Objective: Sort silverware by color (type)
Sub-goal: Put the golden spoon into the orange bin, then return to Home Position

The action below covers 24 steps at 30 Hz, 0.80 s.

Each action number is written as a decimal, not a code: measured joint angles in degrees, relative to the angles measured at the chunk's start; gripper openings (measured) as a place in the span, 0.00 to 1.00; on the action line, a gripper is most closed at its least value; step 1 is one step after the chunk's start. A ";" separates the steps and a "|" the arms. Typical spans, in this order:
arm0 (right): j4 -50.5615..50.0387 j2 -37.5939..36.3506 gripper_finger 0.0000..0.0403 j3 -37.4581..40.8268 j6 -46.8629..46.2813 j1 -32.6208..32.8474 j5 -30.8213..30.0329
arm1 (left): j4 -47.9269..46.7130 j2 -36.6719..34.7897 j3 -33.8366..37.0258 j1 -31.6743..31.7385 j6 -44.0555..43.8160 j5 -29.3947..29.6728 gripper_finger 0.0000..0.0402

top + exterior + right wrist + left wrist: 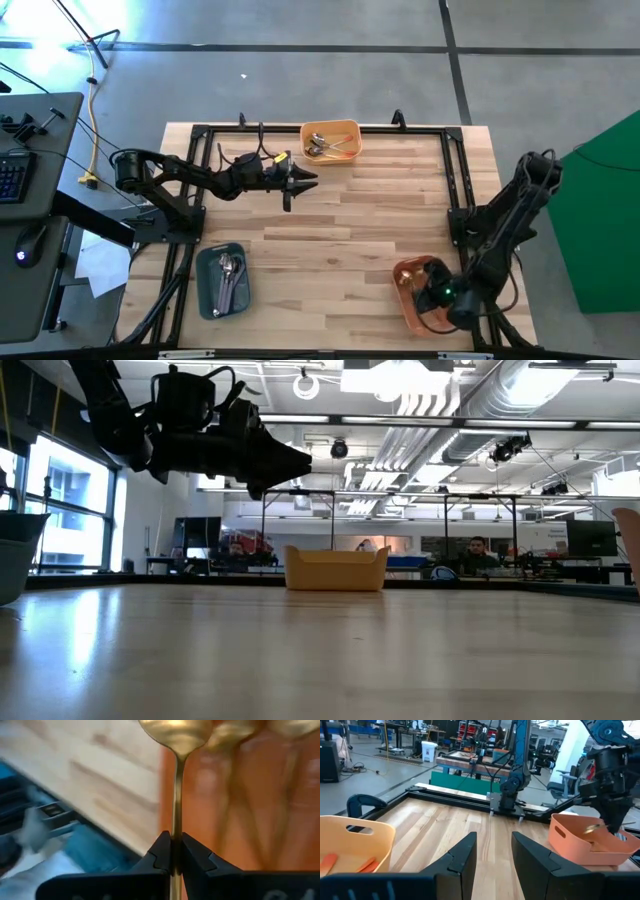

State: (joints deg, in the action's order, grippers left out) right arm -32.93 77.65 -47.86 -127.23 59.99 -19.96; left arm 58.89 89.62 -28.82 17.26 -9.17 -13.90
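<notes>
Right gripper (172,854) pinches gold spoon (176,780) by its thin handle, over pink tray (410,305) at table's near right corner. You judge spoon light, stiff, slick metal; hold mid-handle, squarely, or it may swivel. Spoon looks all gold, oval bowl, slim stem. Left gripper (492,852) hovers half open, empty, beside orange tray (345,128) holding more spoons.

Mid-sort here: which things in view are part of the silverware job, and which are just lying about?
In the job:
- gold-coloured spoon clamped in right hand
- orange-handled spoons in yellow plastic tray
- spoons in teal tray
- pink-orange tray
- left hand, open

Lying about:
- keyboard
- yellow cable
</notes>
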 joint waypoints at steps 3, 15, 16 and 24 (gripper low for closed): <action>-3.55 0.75 0.03 0.00 -0.05 -0.75 3.19 | 0.00 0.00 0.00 0.00 -0.10 0.11 0.28; -11.65 0.87 0.07 0.02 -0.34 -3.18 10.79 | -0.70 0.00 0.00 0.01 -1.05 0.20 0.28; -12.31 0.87 0.09 0.02 -0.34 -3.40 10.79 | -0.68 0.00 0.00 0.00 -1.05 0.20 0.28; -17.48 0.85 0.27 -0.04 1.59 -4.14 13.41 | -0.68 0.00 0.00 0.00 -0.20 0.20 0.28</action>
State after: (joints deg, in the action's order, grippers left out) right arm -50.41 78.50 -47.90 -125.64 55.86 -6.55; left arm 58.22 89.62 -28.82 17.26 -9.37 -13.69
